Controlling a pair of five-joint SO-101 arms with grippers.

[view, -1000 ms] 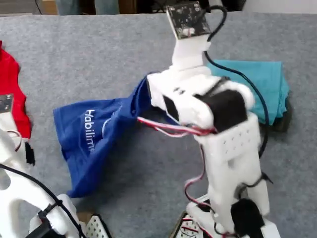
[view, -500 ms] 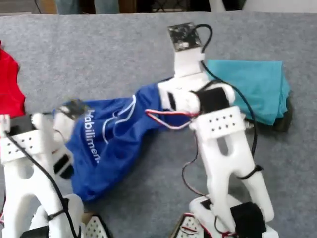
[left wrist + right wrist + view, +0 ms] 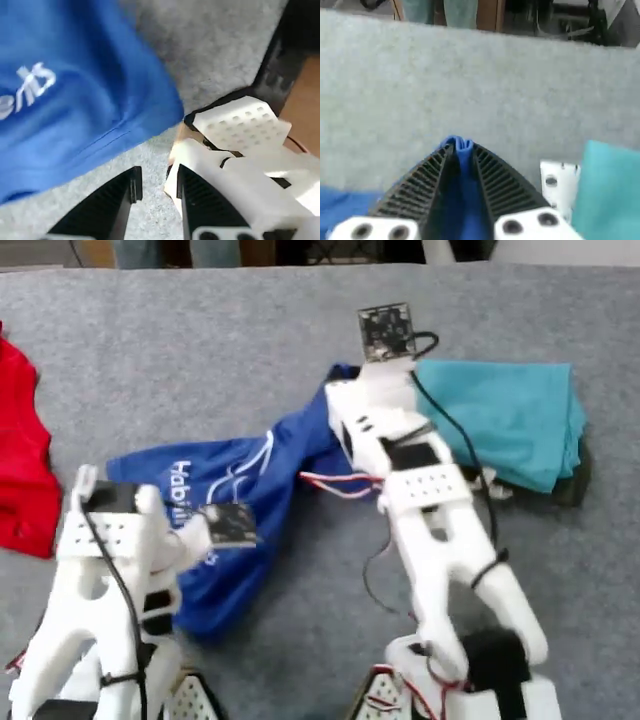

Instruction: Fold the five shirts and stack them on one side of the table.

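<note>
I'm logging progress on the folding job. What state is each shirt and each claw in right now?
blue shirt: unfolded, bunched, one end pinched in the right claw.
teal shirt: folded, lying free of both claws.
red shirt: not folded, at the high view's left edge.
right claw: shut on the blue shirt.
left claw: open, empty, by the blue shirt's hem.

**High view.** The red shirt [image 3: 25,460], at 9 o'clock, is cut off by the frame edge. The left arm [image 3: 110,580] covers the 8 o'clock edge of the blue shirt [image 3: 285,455] and part of its white print. The right arm [image 3: 420,490] covers its 2 o'clock end. A dark item [image 3: 572,485] lies mostly hidden under the teal shirt [image 3: 510,420]; its kind cannot be told.
</note>
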